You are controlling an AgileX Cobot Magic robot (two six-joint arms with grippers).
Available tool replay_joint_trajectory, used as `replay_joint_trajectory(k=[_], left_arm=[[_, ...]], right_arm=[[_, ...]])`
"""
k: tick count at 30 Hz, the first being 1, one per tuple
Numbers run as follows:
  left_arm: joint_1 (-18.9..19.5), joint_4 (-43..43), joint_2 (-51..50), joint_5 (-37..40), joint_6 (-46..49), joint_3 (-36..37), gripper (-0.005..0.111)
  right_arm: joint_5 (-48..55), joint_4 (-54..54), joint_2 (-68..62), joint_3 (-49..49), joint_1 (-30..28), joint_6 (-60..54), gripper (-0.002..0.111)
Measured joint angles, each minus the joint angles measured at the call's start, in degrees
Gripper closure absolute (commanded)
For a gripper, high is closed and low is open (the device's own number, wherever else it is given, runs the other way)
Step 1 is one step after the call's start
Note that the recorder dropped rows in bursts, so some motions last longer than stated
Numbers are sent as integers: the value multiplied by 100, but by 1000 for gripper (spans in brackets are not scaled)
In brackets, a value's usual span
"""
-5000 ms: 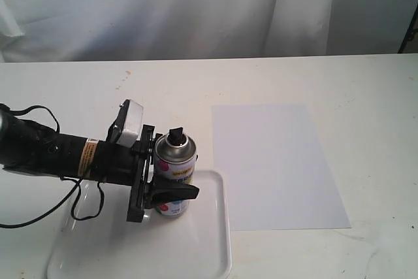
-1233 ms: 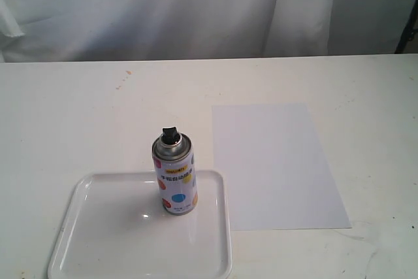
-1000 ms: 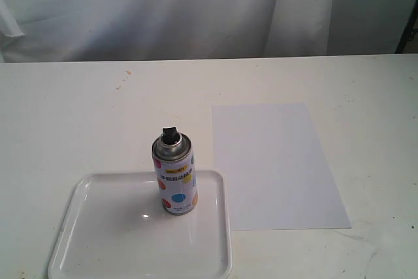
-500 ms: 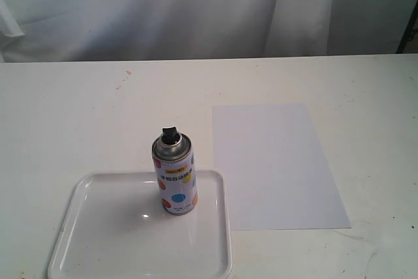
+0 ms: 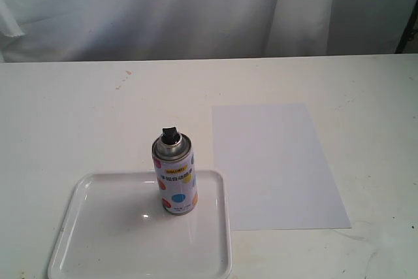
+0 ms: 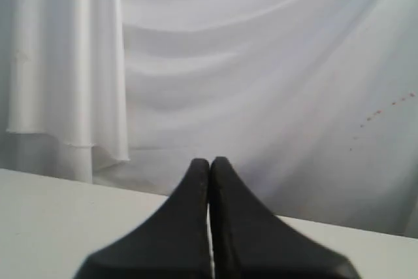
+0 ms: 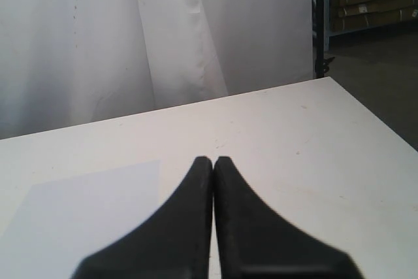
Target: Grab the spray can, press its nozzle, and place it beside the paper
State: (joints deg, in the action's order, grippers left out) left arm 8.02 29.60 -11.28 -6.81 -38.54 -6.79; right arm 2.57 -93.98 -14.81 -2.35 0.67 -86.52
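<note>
Spray can (image 5: 175, 178) standing upright in the far right corner of the white tray (image 5: 98, 240), toward the front edge of the table (image 5: 78, 96), near the left edge of the paper (image 5: 274, 164) but apart from it. Left gripper (image 6: 209, 168) and right gripper (image 7: 213, 164) each show fingers pressed together, holding nothing. The can is probably rigid, smooth and fairly light. A mid-body grasp below the silver dome would leave the nozzle (image 5: 170, 134) free.

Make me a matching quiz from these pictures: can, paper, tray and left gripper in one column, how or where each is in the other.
1 can
2 paper
3 tray
4 left gripper

A shut, holding nothing
B glossy, with a raised rim
C thin sheet, right of the can
D upright, polka-dotted

Pairs: 1-D, 2-C, 3-B, 4-A
</note>
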Motion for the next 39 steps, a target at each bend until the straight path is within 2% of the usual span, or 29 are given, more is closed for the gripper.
replay_joint_trajectory(k=[3, 5, 9, 14, 19, 22, 25, 39], left_arm=[[0, -699, 162, 462, 878, 37, 107], [0, -1924, 322, 998, 2478, 105, 107], [0, -2960, 400, 1335, 3462, 117, 107], [-16, -3286, 568, 1803, 3668, 117, 107], [-318, -3265, 631, 2176, 3703, 126, 107], [-470, -3254, 783, 2176, 3632, 453, 107], [-470, -3254, 954, 2196, 3512, 652, 107], [-470, -3051, 1099, 2310, 3464, 654, 107]], right_arm=[[-12, 0, 0, 0, 0, 0, 108], [-12, 0, 0, 0, 0, 0, 108], [-12, 0, 0, 0, 0, 0, 108], [-12, 0, 0, 0, 0, 0, 108], [-12, 0, 0, 0, 0, 0, 108], [-12, 0, 0, 0, 0, 0, 108], [-12, 0, 0, 0, 0, 0, 108], [-12, 0, 0, 0, 0, 0, 108]])
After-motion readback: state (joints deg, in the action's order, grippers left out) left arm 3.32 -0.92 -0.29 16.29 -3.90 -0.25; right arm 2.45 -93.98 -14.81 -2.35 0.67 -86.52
